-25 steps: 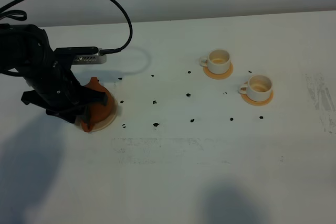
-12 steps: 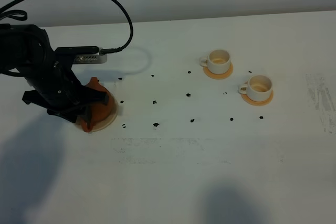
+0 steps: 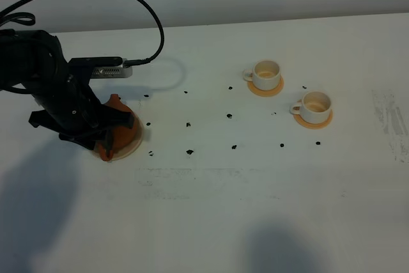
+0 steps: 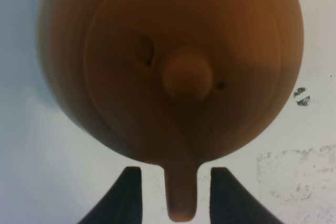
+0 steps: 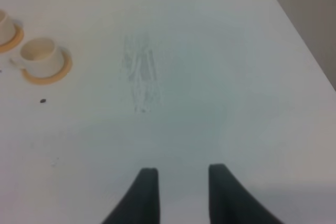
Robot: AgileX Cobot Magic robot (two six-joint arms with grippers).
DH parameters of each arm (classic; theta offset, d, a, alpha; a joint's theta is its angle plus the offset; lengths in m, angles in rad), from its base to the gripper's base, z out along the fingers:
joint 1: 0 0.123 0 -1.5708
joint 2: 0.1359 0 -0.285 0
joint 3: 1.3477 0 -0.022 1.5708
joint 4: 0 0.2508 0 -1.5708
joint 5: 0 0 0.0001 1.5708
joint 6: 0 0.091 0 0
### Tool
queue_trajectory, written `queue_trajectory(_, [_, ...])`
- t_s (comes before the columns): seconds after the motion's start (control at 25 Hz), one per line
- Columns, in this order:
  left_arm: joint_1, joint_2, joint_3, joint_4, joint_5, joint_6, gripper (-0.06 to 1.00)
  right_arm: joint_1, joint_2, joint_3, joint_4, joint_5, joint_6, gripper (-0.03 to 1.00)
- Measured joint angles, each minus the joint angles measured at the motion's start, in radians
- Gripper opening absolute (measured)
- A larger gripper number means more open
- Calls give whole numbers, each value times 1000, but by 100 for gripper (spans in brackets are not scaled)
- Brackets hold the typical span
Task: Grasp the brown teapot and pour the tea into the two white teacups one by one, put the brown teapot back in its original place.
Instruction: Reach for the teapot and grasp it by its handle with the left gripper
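The brown teapot (image 3: pixel 123 130) sits on the pale beige coaster (image 3: pixel 132 148) at the left of the table, mostly hidden under my left arm. In the left wrist view the teapot (image 4: pixel 173 66) fills the frame, lid knob up. Its loop handle (image 4: pixel 181 192) lies between the two fingers of my left gripper (image 4: pixel 176 182), which is open with a small gap on each side. The two white teacups (image 3: pixel 266 73) (image 3: pixel 315 105) stand on orange coasters at the right. My right gripper (image 5: pixel 178 182) is open and empty over bare table, away from the nearer cup (image 5: pixel 39 56).
Small black marks (image 3: pixel 190 152) dot the table between the teapot and the cups. A black cable (image 3: pixel 137 7) arcs over the left arm. A scuffed patch (image 3: pixel 390 119) lies near the table's right edge.
The left arm has shifted very slightly at the teapot. The teapot stays on its coaster. The cups have not moved.
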Motion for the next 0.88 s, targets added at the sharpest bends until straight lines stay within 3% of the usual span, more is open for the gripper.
queue_trajectory(0.88, [0,9,0,1,-2,-17,30,0,0,0,0,0,0,23])
